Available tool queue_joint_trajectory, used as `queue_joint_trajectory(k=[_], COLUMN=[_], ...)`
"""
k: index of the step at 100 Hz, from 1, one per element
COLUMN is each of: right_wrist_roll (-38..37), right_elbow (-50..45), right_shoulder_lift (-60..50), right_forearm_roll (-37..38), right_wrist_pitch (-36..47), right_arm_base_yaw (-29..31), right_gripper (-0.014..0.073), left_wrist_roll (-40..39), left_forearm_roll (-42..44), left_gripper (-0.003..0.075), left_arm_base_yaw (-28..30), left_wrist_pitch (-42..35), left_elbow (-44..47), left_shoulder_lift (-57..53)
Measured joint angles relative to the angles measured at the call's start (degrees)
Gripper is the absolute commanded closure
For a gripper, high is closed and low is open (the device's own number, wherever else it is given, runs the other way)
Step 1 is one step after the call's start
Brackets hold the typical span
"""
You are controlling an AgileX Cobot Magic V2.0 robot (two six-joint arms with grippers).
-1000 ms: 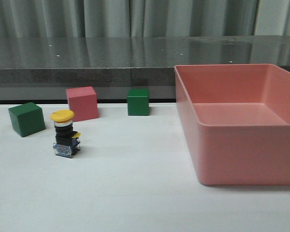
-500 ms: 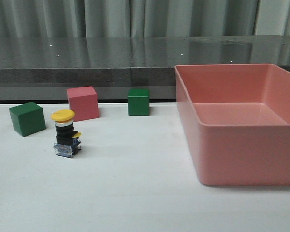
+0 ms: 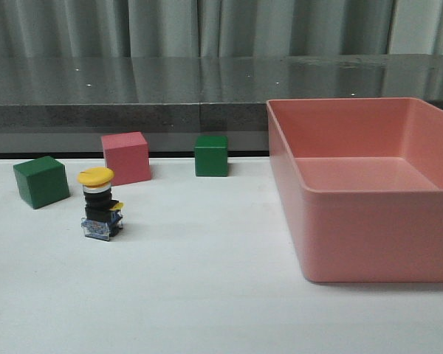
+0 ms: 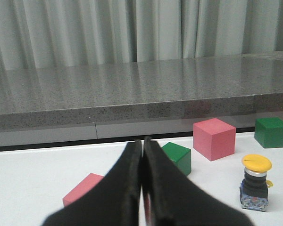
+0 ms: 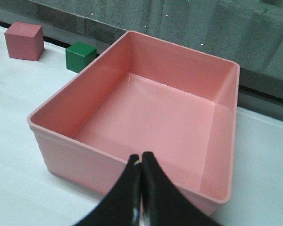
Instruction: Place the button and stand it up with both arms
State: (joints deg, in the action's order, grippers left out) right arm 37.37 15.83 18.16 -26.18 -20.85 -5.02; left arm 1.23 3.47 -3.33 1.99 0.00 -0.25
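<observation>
Nearest you, both claws are pressed together and hold nothing: left claw (image 4: 142,188) hangs well above the surface (image 3: 207,295), well back from the work; right claw (image 5: 140,188) hangs above the near wall of the pink bin (image 3: 369,236). Neither arm shows in your front view.

Next out, the button (image 3: 100,206) stands upright on the surface, left of centre, yellow cap up, contact block down, touching nothing. It is outside the bin, well apart from it.

Beyond it: green cube (image 3: 40,181) to the left, pink cube (image 3: 126,157) just behind, a second green cube (image 3: 210,155) farther right. The left wrist view shows another pink block (image 4: 82,189) lying flat near that claw.

Judgement: the standing looks done. Unclear whether you still need the button moved elsewhere; the bin is empty.
</observation>
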Motion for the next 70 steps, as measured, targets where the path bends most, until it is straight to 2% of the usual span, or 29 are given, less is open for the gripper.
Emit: queue_joint_trajectory(k=[56,70], right_wrist_roll=[0.0,-1.4], right_elbow=[-0.1,-2.1], right_shoulder_lift=[0.0,-0.4], right_forearm_roll=[0.0,0.3], right_wrist_pitch=[0.0,3.9], right_arm_base_yaw=[0.0,0.0], right_gripper=[0.0654,0.0654], left_wrist_roll=[-0.1,-0.1], left_forearm_roll=[0.0,0.0], left_gripper=[0.0739,0.074], left_arm_base_yaw=[0.0,0.0], left_wrist_pitch=[0.0,0.0], left_elbow=[0.0,0.0], left_shoulder_lift=[0.0,0.0])
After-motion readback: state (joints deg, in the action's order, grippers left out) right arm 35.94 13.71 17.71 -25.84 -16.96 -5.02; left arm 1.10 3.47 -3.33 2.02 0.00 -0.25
